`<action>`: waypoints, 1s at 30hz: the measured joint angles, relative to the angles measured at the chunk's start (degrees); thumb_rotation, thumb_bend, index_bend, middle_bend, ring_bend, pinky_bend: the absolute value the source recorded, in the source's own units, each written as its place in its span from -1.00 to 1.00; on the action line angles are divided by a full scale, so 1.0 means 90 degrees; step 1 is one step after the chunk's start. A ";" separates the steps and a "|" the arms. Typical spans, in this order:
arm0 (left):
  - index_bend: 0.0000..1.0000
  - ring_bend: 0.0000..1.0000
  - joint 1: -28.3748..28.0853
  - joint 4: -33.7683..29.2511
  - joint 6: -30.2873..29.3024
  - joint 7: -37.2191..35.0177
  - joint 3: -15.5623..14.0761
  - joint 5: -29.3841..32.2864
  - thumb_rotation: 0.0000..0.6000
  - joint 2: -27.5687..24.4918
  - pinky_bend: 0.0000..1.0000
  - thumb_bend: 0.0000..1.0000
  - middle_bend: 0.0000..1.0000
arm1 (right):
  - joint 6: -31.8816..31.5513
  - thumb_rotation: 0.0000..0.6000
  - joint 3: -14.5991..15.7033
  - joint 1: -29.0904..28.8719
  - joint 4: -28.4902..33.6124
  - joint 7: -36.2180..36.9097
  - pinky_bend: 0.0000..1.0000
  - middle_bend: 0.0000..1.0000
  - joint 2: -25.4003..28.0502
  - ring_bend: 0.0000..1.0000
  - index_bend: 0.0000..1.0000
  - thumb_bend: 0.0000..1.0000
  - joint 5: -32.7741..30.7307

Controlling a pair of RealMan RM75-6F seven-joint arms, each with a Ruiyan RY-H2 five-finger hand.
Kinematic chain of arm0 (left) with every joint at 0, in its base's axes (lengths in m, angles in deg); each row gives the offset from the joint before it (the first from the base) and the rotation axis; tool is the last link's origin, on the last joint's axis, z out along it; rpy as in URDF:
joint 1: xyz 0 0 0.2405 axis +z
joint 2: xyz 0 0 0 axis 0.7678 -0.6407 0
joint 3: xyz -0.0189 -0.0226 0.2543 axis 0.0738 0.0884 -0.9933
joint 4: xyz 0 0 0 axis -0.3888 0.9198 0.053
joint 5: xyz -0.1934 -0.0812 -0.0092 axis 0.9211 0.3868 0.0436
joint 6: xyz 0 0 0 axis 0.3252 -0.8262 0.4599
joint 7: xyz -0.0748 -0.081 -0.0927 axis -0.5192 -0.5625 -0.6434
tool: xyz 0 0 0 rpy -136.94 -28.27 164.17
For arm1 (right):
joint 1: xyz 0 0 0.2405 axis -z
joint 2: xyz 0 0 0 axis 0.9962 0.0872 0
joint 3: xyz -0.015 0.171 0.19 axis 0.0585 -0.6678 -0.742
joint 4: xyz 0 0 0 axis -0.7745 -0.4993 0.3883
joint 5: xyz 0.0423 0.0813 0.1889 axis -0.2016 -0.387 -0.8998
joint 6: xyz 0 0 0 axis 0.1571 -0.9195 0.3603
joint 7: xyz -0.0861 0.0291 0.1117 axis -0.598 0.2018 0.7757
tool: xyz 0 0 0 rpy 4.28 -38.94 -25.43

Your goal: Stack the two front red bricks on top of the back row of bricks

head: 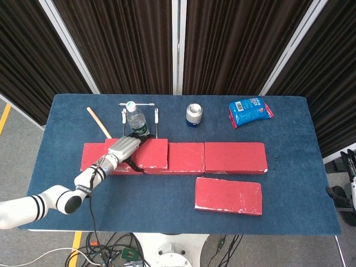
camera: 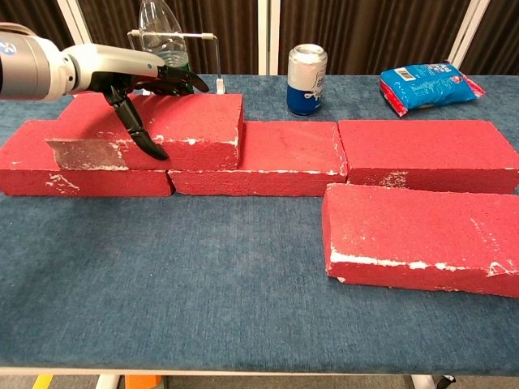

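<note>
The left hand (camera: 138, 89) is reaching in from the left and gripping the stacked brick (camera: 174, 128), which is lying on top of the left part of the back row of bricks (camera: 296, 158). Its thumb is pressing down the near face of that brick while the other fingers (camera: 182, 79) are stretching over the top toward the far edge. The stacked brick is sitting across the leftmost back brick and partly over the middle one.

The remaining front brick (camera: 422, 239) is lying flat on the blue table (camera: 203, 284), on the right, just near of the rightmost back brick and touching or almost touching it.

Beyond the row, a clear plastic bottle (head: 135, 118) is standing upright inside a thin wire rack (head: 139, 114); it seems to be holding a little liquid, though the view is too poor to be sure. A drink can (camera: 306, 79) is standing upright behind the middle of the row, and a blue snack packet (camera: 430, 85) is lying at the far right. A wooden stick (head: 99, 123) is lying at the far left.

The right hand (head: 350, 183) is showing only at the right edge of the head view, off the table, and I cannot tell how its fingers are set.
</note>
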 measured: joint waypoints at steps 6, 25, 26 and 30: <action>-0.86 -0.91 -0.0007 0.0002 0.0005 -0.0024 -0.0003 -0.0043 1.00 -0.0005 -0.87 -1.00 -0.87 | 0.0015 1.00 0.0003 0.0012 -0.0030 0.0041 -1.00 -1.00 -0.0024 -1.00 -1.00 -0.72 -0.0021; -0.86 -0.92 0.0012 -0.0176 -0.0073 -0.0049 0.0014 -0.0064 1.00 -0.0140 -0.87 -1.00 -0.90 | 0.0041 1.00 0.0003 0.0014 -0.0092 0.0076 -1.00 -1.00 -0.0046 -1.00 -1.00 -0.72 -0.0026; -0.86 -0.92 0.0014 -0.0195 -0.0085 -0.0042 0.0016 -0.0062 1.00 -0.0154 -0.87 -1.00 -0.90 | 0.0041 1.00 0.0003 0.0013 -0.0091 0.0077 -1.00 -1.00 -0.0047 -1.00 -1.00 -0.72 -0.0026; -0.86 -0.92 0.0023 -0.0273 -0.0150 -0.0006 0.0022 -0.0055 1.00 -0.0200 -0.87 -1.00 -0.90 | 0.0035 1.00 0.0000 0.0015 -0.0093 0.0086 -1.00 -1.00 -0.0044 -1.00 -1.00 -0.72 -0.0024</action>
